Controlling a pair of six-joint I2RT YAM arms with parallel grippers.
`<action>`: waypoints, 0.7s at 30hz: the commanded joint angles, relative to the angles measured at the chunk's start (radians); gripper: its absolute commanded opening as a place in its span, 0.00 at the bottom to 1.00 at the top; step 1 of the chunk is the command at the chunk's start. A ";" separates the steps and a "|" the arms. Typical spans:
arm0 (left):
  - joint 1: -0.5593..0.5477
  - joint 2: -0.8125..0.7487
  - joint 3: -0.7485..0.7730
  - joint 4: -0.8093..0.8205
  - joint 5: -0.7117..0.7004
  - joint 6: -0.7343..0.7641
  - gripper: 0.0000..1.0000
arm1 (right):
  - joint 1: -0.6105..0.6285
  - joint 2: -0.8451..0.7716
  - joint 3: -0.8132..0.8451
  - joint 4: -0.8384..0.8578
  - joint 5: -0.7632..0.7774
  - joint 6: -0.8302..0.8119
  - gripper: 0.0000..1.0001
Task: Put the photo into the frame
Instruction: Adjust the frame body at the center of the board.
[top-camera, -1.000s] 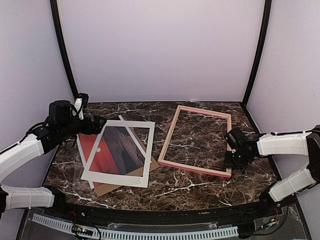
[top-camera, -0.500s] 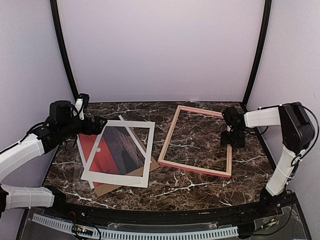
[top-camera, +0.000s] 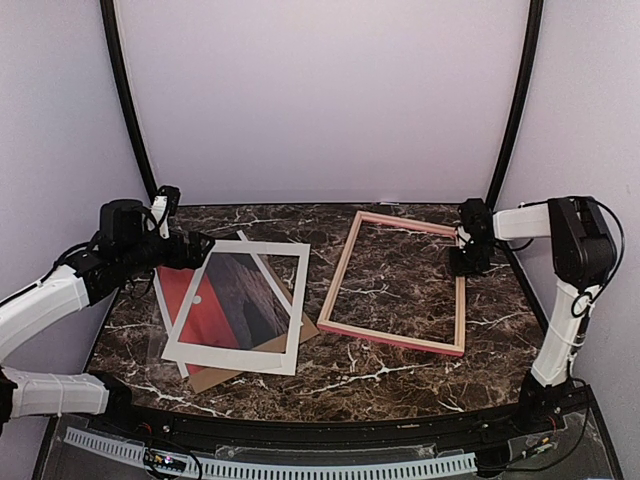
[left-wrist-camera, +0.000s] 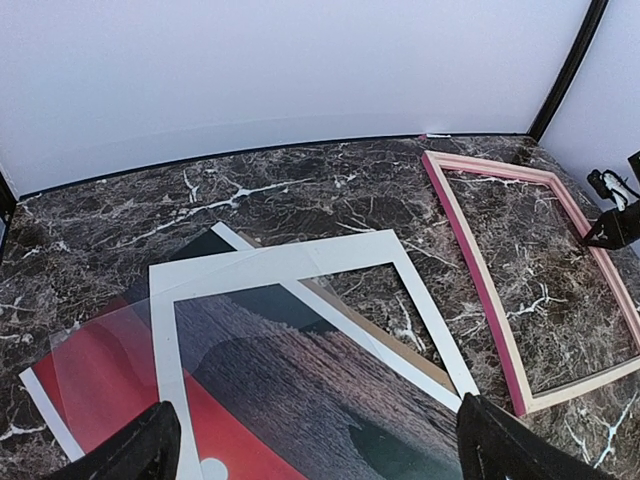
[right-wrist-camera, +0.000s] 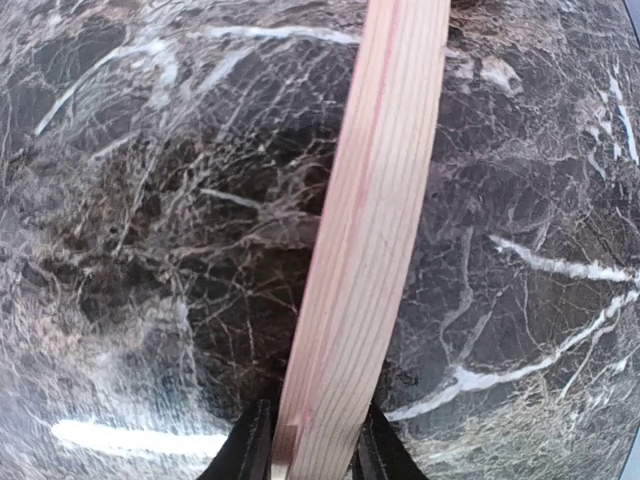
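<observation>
Right claw (top-camera: 467, 262) now tight on frame (right-wrist-camera: 385, 180)

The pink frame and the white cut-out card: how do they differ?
The frame is pink and light wood with thin rails; the white mat is flat card with wider borders. The frame lies on the right, bare table showing through it; the mat lies on the left over the photo, seen through its window. Both are open rectangles lying flat.

Light is bright and even; left fingers (left-wrist-camera: 130, 452) look blurred.
</observation>
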 joint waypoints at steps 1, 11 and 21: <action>-0.005 0.012 0.039 -0.019 -0.001 0.024 0.99 | -0.014 -0.018 -0.112 -0.117 0.025 -0.091 0.22; -0.005 0.070 0.072 -0.081 -0.051 0.034 0.99 | -0.037 -0.083 -0.157 -0.139 0.010 -0.041 0.35; 0.063 0.283 0.237 -0.357 -0.112 -0.006 0.99 | 0.175 -0.328 -0.118 -0.092 0.017 0.107 0.80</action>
